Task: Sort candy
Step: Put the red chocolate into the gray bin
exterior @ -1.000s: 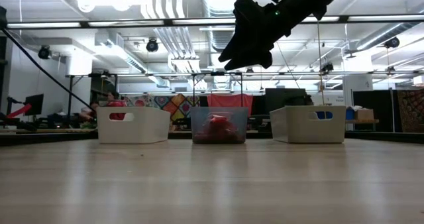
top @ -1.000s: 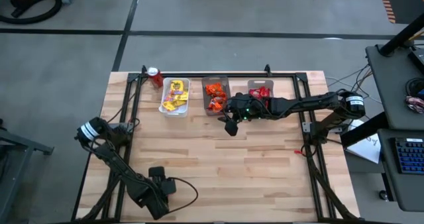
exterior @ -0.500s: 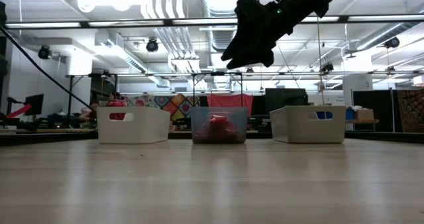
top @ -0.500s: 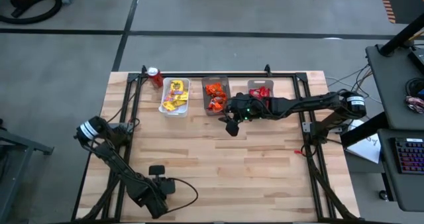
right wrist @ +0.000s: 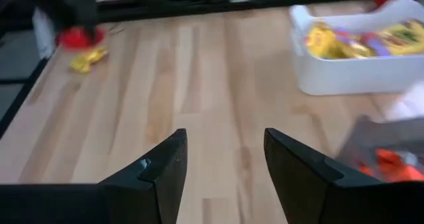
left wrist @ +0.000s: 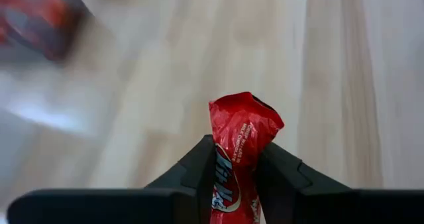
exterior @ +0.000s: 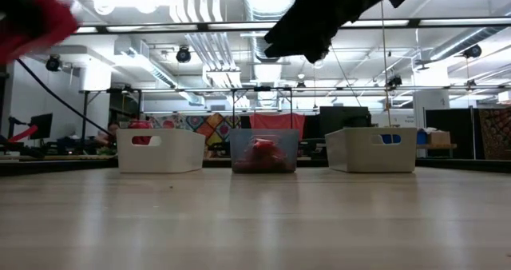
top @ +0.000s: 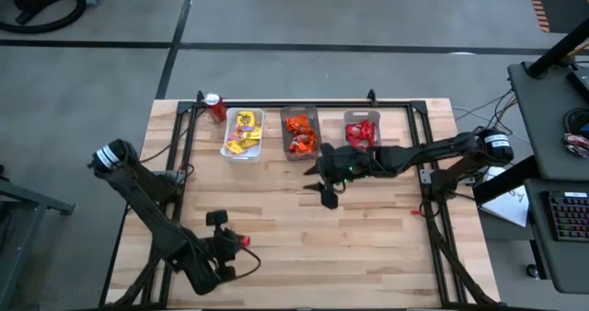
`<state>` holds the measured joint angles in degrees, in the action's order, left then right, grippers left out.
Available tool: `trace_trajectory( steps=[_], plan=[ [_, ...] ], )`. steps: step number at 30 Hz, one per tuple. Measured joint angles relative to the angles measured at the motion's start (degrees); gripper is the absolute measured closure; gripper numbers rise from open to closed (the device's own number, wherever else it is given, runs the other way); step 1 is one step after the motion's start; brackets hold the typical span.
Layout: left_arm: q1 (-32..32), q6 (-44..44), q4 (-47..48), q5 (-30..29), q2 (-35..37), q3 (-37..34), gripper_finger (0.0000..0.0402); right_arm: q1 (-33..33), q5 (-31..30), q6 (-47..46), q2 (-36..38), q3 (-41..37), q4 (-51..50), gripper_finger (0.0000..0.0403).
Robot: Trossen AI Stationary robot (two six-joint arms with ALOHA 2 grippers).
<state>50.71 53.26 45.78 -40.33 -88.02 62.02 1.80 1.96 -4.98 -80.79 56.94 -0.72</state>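
Your left end effector (left wrist: 233,177) was clamped on a red candy (left wrist: 238,154), held above the counter (top: 368,237) near its front left | your right end effector (right wrist: 222,168) was spread wide, empty, just in front of the bins (top: 301,133) of sorted candy.

1. My left gripper (top: 241,242) is raised over the near-left part of the table, fingers (left wrist: 199,168) clamped on a red candy packet (left wrist: 240,144).
2. My right arm stretches in from the right edge toward the middle.
3. My right gripper (top: 329,197) hangs raised, fingers (right wrist: 162,168) spread apart, holding nothing.
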Motion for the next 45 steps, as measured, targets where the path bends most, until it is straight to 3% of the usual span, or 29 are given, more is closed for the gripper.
trace_trajectory(
  steps=[7,14,26,45],
  plan=[
    [-2.62,-3.29,-1.85,-16.17,7.3,0.02,0.0326,5.27,-0.54,1.15,-2.24,-2.0,13.46,0.0213],
    [-9.25,-3.06,-7.87,-24.92,9.32,0.11,0.0326,7.15,-6.07,0.64,-7.93,-2.71,28.49,0.0213],
    [-15.89,-3.28,-12.35,-26.65,5.83,0.09,0.0326,7.32,-6.51,1.42,-17.91,2.05,37.48,0.0213],
    [-16.78,-3.7,-17.38,-27.34,3.69,0.09,0.0326,7.06,-6.67,3.51,-23.06,9.94,37.31,0.0213]
  ],
)
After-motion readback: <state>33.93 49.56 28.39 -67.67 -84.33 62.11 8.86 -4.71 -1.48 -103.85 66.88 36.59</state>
